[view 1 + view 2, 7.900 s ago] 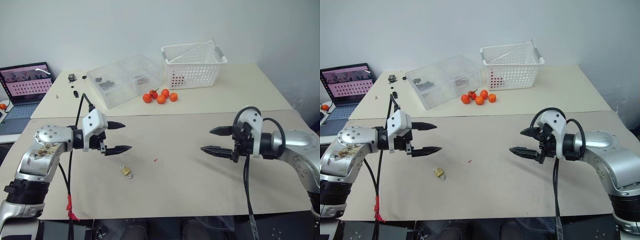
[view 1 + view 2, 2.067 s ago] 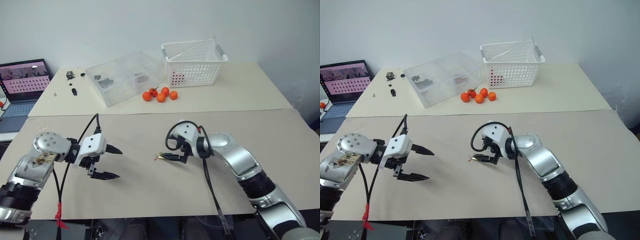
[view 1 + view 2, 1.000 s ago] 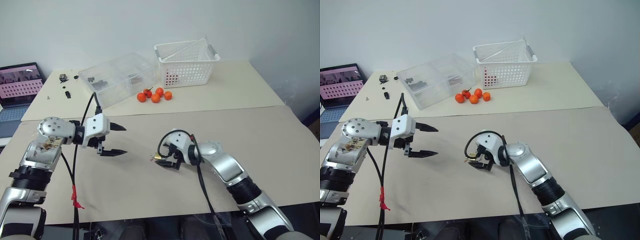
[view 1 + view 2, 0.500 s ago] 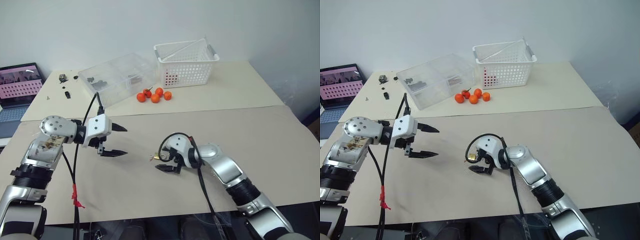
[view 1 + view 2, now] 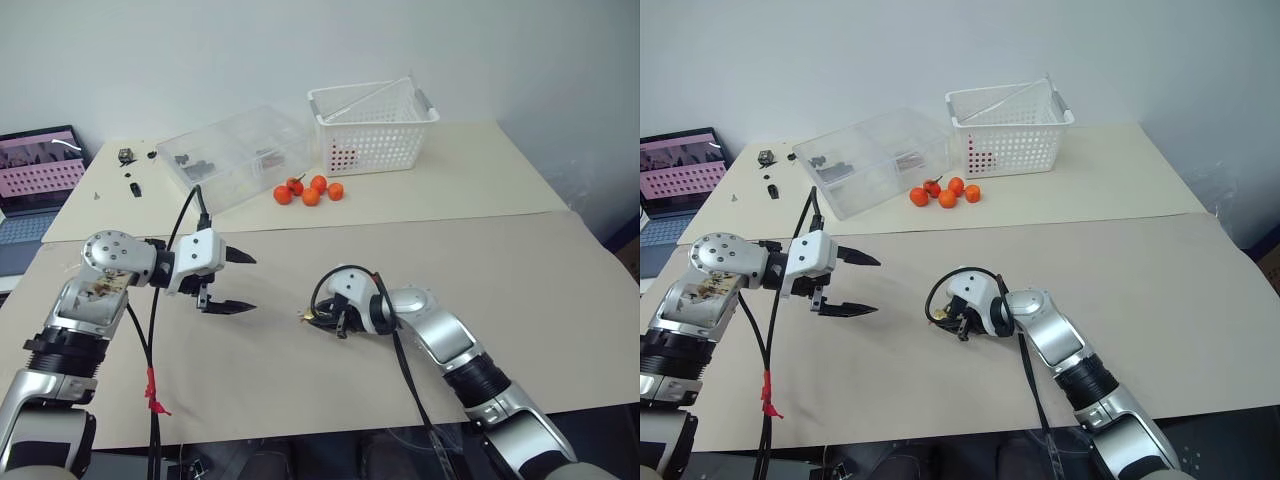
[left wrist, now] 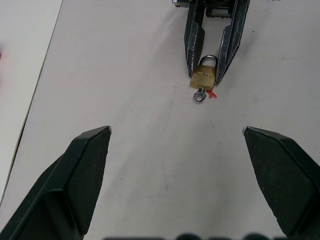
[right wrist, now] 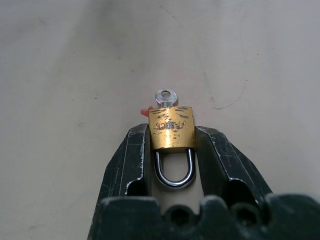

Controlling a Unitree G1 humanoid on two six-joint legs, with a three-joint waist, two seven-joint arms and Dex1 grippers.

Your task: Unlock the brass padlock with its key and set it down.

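Two black fingers of our right gripper [image 7: 171,145] clamp the brass padlock [image 7: 171,128] by its sides near the middle of the desk [image 5: 520,260], shackle toward the wrist, its key [image 7: 165,96] sticking out of the far end. Our left gripper [image 5: 232,283] hovers spread wide nearer the desk's left edge, grasping nothing and aimed at the lock.

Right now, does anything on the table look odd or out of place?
Only small things: five loose orange-red fruits lie beside the clear plastic box, and a tiny red scrap lies by the brass padlock in the right claw.
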